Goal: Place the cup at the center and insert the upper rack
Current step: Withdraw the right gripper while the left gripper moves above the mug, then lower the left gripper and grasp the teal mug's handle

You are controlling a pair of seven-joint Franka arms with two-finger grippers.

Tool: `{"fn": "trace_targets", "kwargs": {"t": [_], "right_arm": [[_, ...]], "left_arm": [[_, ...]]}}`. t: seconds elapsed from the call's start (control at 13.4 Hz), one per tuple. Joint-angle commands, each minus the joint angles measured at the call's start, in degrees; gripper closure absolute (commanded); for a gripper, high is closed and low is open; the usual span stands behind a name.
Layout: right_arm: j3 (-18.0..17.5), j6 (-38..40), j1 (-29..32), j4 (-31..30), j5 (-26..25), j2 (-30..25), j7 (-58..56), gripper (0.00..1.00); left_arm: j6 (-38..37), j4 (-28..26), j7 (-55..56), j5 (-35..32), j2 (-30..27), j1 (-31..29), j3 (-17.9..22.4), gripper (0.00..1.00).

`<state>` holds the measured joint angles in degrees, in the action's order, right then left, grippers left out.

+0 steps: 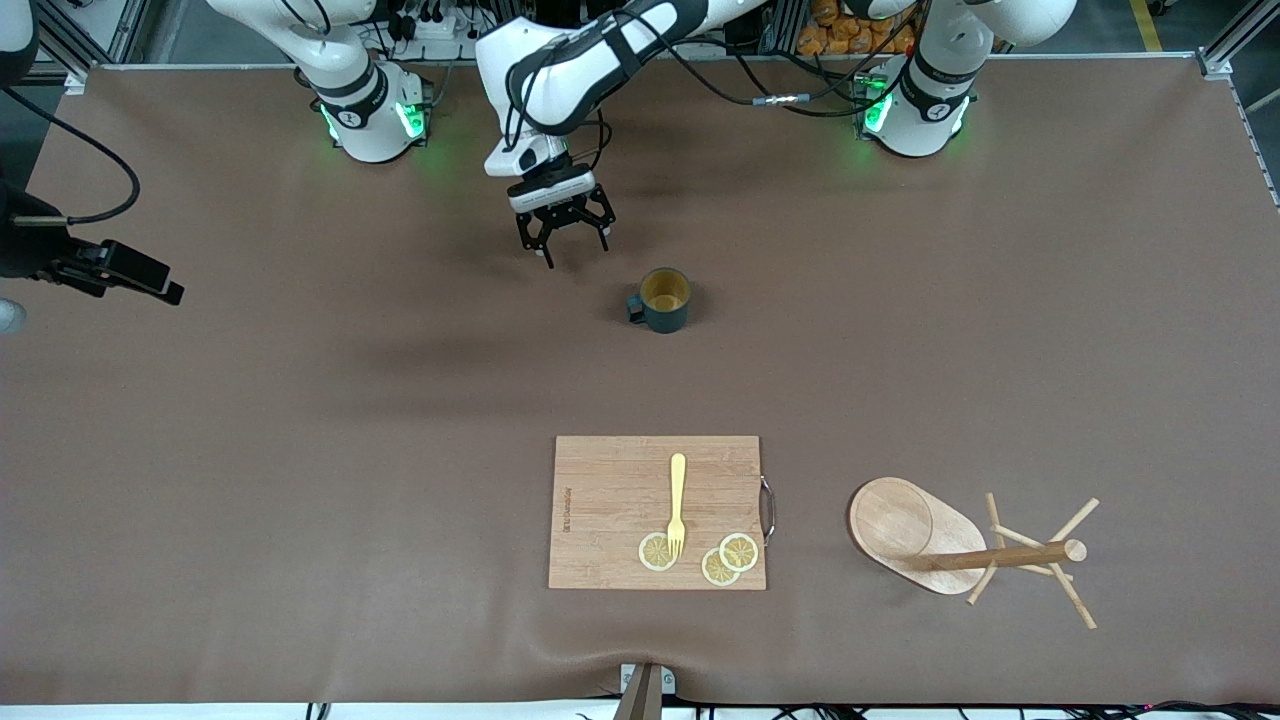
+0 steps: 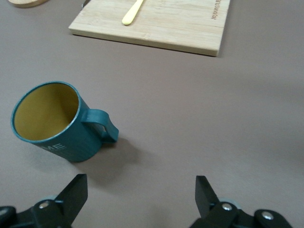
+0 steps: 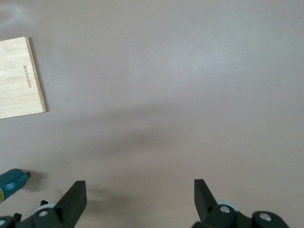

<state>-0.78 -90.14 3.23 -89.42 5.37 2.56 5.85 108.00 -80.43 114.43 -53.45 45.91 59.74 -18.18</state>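
Observation:
The dark teal cup [image 1: 665, 300] stands upright on the brown table, its handle toward the right arm's end. It also shows in the left wrist view [image 2: 52, 123], and its edge shows in the right wrist view [image 3: 9, 184]. My left gripper [image 1: 565, 245] is open and empty, low over bare table beside the cup, toward the right arm's end; its jaws [image 2: 140, 190] stand wide apart. The wooden mug tree [image 1: 930, 540] stands upright near the front camera, toward the left arm's end. My right gripper [image 3: 140, 202] is open and empty, high over bare table.
A bamboo cutting board [image 1: 610, 500] with a yellow fork [image 1: 677, 500] and lemon slices [image 1: 725, 560] lies nearer the front camera than the cup. A black device on a cable [image 1: 120, 270] hangs at the right arm's end.

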Motion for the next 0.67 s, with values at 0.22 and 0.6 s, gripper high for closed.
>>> {"fn": "trace_targets", "kwargs": {"t": [0.22,0.6], "right_arm": [[-0.1,-0.47,-1.04,0.91,-2.12,-1.5,-1.36,0.0],[-0.02,-0.12,-2.36,2.49,-2.91,-1.5,-1.54,0.0]], "left_arm": [[-2.26,1.59,3.6,-4.72,3.13,6.7,7.62,0.0],[-4.81,1.59,10.46,-13.77,7.52,7.5,7.98,0.0]]}}
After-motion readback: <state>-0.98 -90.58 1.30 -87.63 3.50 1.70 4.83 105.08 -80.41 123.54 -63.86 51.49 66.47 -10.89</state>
